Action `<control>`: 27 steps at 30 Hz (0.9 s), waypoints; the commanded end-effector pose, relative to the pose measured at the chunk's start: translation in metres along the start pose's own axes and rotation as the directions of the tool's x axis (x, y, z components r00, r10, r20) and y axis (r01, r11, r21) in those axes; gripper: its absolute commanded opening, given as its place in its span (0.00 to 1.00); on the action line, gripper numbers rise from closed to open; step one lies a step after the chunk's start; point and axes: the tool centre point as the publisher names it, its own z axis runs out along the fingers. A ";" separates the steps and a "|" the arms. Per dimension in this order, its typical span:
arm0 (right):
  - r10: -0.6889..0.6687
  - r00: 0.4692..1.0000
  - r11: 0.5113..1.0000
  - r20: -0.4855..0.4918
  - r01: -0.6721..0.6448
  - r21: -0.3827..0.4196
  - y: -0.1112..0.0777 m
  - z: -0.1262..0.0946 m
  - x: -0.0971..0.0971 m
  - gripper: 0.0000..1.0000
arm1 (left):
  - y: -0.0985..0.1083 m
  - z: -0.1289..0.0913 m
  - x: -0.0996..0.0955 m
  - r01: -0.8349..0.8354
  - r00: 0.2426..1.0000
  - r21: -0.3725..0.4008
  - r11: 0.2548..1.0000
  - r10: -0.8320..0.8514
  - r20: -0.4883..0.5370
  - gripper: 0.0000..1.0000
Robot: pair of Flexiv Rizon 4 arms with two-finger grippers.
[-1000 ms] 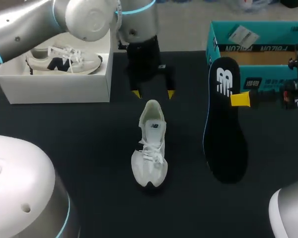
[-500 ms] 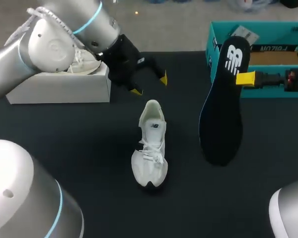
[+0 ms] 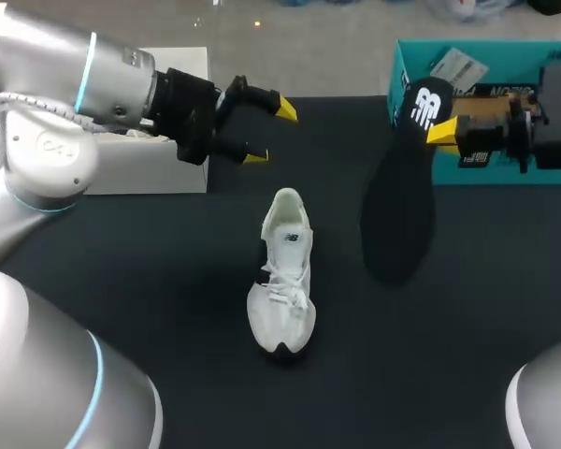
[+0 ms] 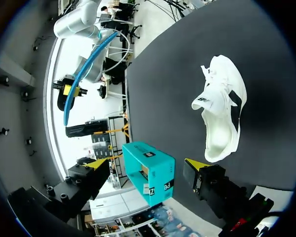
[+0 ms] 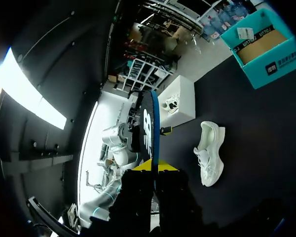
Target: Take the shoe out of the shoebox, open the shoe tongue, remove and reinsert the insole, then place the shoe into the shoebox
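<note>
**Insole in the right gripper, shoe lying to its left**

The right gripper [image 3: 441,133] pinches the black insole [image 3: 399,201] near its heel end, and the insole hangs toe end down to the right of the white shoe [image 3: 284,271]. The shoe lies on the black table [image 3: 168,309], heel away from the robot and toe toward it. The insole's length runs roughly the same way. Reinserting it probably means carrying it leftward to the shoe's opening at the heel half. The left gripper [image 3: 269,134], fingers spread and empty, hovers just beyond the shoe's heel. It is the nearer one and could steady the shoe.
</note>
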 end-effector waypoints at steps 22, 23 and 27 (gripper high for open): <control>0.496 0.847 0.847 0.194 -0.520 0.107 0.036 0.035 -0.034 0.00 | -0.011 -0.003 -0.021 0.049 0.951 -0.157 0.986 0.002 0.310 1.00; 0.501 0.840 0.841 0.211 -0.530 0.111 0.036 0.038 -0.035 0.00 | -0.011 -0.003 -0.023 0.045 0.949 -0.155 0.987 0.006 0.314 1.00; 0.502 0.825 0.830 0.259 -0.543 0.123 0.037 0.049 -0.037 0.00 | -0.008 -0.003 -0.028 0.026 0.944 -0.131 0.991 0.019 0.329 1.00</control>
